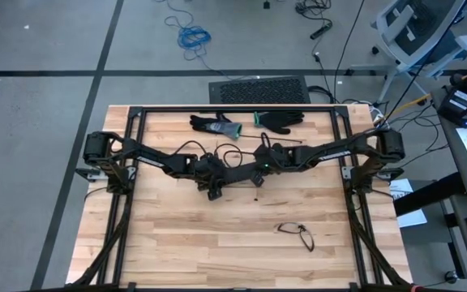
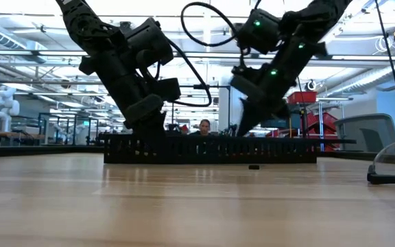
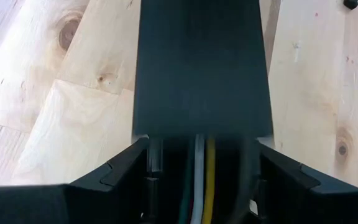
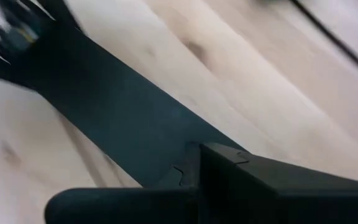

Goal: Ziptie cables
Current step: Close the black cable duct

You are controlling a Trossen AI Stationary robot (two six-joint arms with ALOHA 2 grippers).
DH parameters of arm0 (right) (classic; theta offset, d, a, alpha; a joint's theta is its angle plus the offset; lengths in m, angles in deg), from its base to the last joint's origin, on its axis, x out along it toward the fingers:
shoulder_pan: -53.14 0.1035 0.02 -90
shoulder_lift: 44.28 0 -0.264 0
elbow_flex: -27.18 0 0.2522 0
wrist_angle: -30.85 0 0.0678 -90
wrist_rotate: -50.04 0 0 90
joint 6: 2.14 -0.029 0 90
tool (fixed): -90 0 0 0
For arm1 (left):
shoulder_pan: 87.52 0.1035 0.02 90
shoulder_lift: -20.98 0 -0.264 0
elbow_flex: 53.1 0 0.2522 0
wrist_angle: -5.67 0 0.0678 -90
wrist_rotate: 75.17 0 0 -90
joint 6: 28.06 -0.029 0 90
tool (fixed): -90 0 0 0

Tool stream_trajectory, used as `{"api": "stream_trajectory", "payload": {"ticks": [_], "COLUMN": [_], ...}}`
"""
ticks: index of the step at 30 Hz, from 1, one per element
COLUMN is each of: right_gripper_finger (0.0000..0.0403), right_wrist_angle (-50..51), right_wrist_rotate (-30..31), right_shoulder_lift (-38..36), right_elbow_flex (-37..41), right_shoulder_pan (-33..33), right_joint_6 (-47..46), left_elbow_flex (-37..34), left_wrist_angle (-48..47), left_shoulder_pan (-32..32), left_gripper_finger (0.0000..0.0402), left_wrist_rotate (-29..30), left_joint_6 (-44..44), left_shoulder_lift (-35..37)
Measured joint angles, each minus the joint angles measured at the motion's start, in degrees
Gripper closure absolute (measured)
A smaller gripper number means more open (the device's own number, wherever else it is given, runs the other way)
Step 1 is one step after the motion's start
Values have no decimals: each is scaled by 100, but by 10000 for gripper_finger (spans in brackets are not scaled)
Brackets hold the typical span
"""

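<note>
Overhead, both arms angled inward, jaws low over the black duct (image 2: 210, 148).

Bright even ceiling light, soft shadows, right wrist view motion-blurred, foreground defocused

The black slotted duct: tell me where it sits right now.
In the low view the black slotted duct lies flat across the middle of the table, with the left gripper at one end and the right gripper further along it.
</note>
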Motion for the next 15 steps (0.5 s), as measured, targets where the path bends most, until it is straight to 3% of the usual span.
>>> {"api": "stream_trajectory", "payload": {"ticks": [7, 15], "right_gripper_finger": [403, 403], "right_wrist_angle": [-1457, -2627], "right_wrist_rotate": [-279, -523], "right_shoulder_lift": [669, 901], "right_elbow_flex": [-11, 44], "right_shoulder_pan": [136, 140], "right_joint_6": [-212, -590], "left_elbow_flex": [0, 0], "left_wrist_angle": [4, 8], "left_shoulder_pan": [2, 2], "left_gripper_finger": [165, 165], "left_wrist_rotate": [-2, 4], "left_joint_6": [2, -7], "left_shoulder_lift": [0, 0]}}
